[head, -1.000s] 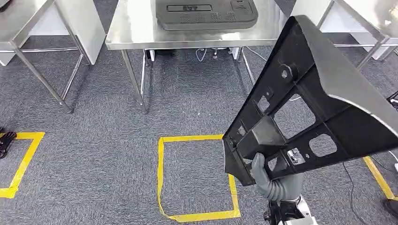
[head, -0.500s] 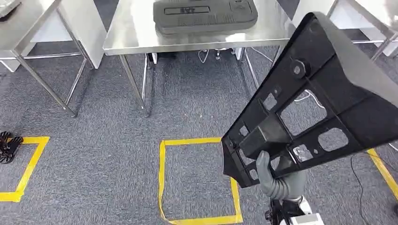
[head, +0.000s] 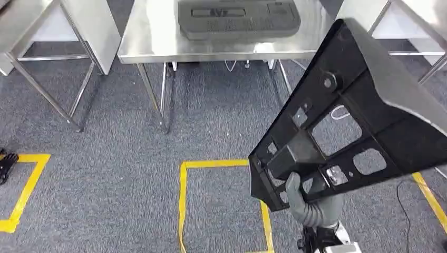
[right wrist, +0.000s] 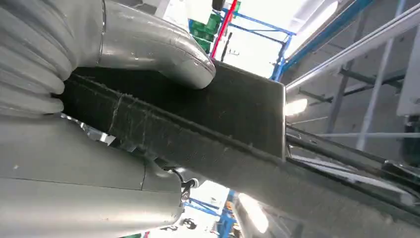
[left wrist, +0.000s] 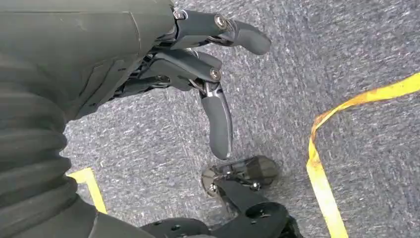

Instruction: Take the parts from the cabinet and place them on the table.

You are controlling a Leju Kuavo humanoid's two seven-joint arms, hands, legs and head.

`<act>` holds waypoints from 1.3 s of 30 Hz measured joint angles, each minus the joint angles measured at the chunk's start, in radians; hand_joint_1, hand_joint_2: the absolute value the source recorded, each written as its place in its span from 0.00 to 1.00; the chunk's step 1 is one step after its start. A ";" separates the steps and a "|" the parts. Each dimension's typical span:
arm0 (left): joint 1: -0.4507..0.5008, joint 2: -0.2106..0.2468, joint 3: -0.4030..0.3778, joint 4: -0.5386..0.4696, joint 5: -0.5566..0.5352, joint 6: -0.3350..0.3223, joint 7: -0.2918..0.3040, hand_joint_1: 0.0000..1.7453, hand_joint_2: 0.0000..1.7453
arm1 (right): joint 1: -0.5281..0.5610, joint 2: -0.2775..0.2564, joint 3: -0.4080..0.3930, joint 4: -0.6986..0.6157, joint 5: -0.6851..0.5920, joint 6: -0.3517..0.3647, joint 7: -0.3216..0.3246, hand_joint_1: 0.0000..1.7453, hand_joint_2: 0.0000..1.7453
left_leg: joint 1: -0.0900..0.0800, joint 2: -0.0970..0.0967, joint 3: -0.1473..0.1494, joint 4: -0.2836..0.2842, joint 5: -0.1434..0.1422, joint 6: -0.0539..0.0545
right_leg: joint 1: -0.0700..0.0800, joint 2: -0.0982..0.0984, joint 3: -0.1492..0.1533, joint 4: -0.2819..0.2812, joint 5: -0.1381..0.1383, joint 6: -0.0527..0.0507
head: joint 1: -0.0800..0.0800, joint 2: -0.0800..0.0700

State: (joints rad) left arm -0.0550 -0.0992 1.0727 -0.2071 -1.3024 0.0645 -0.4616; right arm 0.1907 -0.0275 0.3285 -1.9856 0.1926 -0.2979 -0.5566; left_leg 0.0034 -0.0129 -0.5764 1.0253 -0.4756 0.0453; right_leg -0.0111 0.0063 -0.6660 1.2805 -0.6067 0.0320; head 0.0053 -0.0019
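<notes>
The right hand [head: 312, 203] grips a big black ribbed panel [head: 358, 121] by its lower edge, holding it tilted across the right of the frame above the grey carpet. The left hand [left wrist: 198, 64] hangs released, fingers apart. At the upper centre a steel bench [head: 153, 37] carries another dark part [head: 240, 18].

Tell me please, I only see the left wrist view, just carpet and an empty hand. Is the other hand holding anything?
Observer: Yes, the right hand grips a black panel by its near end, its thumb pressed on the panel.
Operator: Where's the table?
Observer: A steel table stands straight ahead.
Operator: Is anything on it?
Observer: One dark grey part lies flat on it.
</notes>
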 joint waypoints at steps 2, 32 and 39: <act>0.001 0.000 0.000 0.000 0.000 0.000 0.000 0.00 1.00 | 0.002 0.000 0.000 0.002 0.000 0.000 0.000 1.00 1.00 | 0.000 -0.004 0.019 0.000 -0.017 -0.001 | -0.002 0.000 -0.046 -0.004 -0.008 0.008 | 0.000 0.000; 0.001 0.000 -0.010 0.000 -0.005 0.000 -0.001 0.00 1.00 | -0.004 0.004 -0.003 0.002 0.002 0.002 0.003 1.00 1.00 | -0.002 -0.001 0.008 -0.004 -0.001 0.000 | 0.005 0.002 -0.049 0.018 -0.018 0.001 | -0.005 0.000; 0.002 -0.001 -0.010 0.000 -0.005 -0.001 0.000 0.00 1.00 | -0.004 0.004 -0.002 0.001 0.002 0.002 0.004 1.00 1.00 | -0.008 -0.008 0.079 -0.013 -0.073 -0.029 | 0.007 -0.012 0.016 -0.252 0.194 0.007 | -0.008 0.000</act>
State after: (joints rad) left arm -0.0528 -0.1003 1.0628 -0.2068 -1.3077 0.0633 -0.4612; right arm 0.1870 -0.0233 0.3262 -1.9844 0.1942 -0.2964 -0.5528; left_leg -0.0049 -0.0205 -0.4971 1.0122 -0.5483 0.0165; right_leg -0.0042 -0.0055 -0.6505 1.0290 -0.4125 0.0387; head -0.0031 -0.0015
